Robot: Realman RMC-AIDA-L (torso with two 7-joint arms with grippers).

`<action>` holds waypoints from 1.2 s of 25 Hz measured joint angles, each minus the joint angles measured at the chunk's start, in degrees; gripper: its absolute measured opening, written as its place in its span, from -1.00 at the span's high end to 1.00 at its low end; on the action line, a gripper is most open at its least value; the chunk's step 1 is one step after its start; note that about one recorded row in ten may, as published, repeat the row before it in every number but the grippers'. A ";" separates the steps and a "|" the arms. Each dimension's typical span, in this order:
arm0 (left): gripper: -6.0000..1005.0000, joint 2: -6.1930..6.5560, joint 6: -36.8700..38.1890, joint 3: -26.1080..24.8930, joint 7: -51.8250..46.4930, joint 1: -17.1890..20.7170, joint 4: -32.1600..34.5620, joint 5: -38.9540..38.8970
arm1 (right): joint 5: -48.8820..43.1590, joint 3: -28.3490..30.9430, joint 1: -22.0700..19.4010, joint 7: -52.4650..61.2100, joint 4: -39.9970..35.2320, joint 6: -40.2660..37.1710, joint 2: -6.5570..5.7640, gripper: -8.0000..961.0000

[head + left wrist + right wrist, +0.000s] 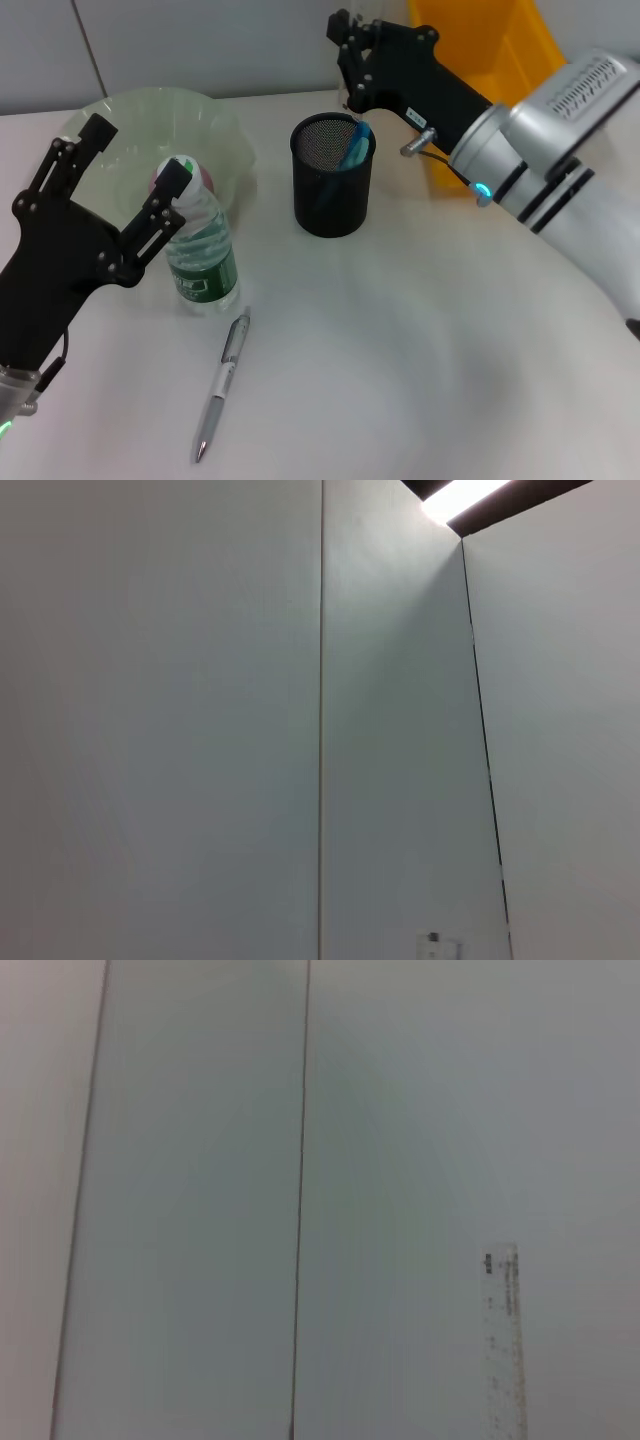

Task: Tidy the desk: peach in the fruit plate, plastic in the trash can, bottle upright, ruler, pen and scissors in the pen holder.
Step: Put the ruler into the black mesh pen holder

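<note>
The bottle [203,262] stands upright on the desk, its white cap by the inner finger of my left gripper [137,150], which is open and holds nothing. Behind it the peach [207,181] lies in the pale green fruit plate [120,112]. A silver pen [222,385] lies on the desk near the front. The black mesh pen holder [333,190] has the blue scissors [355,145] in it. My right gripper [348,48] hovers above and behind the holder, shut on the clear ruler [503,1345], which sticks out toward the wall. No plastic is in view.
The yellow trash can [490,45] stands at the back right, behind my right arm. The white desk [420,350] reaches to the wall. The left wrist view shows wall panels and a ceiling light.
</note>
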 joint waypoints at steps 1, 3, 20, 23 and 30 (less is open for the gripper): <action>-0.62 0.00 0.00 0.00 0.00 0.00 0.00 0.00 | 0.00 0.00 0.00 0.00 0.00 0.00 0.00 0.89; -0.62 0.00 0.15 0.03 0.00 0.00 -0.32 0.00 | -0.29 -0.36 1.04 1.03 -0.32 1.70 -0.05 0.89; -0.62 0.19 0.77 0.14 -0.40 -0.17 -1.60 0.06 | -0.33 -1.44 1.30 1.90 1.19 6.02 0.27 0.77; -0.62 0.16 0.77 0.14 -0.35 -0.32 -1.79 0.08 | -0.34 -1.44 1.22 1.87 1.24 5.33 0.27 0.52; -0.62 0.61 1.66 0.20 -0.45 0.12 -2.12 0.73 | -0.86 -1.83 -1.68 6.65 -0.27 -4.39 -0.76 0.20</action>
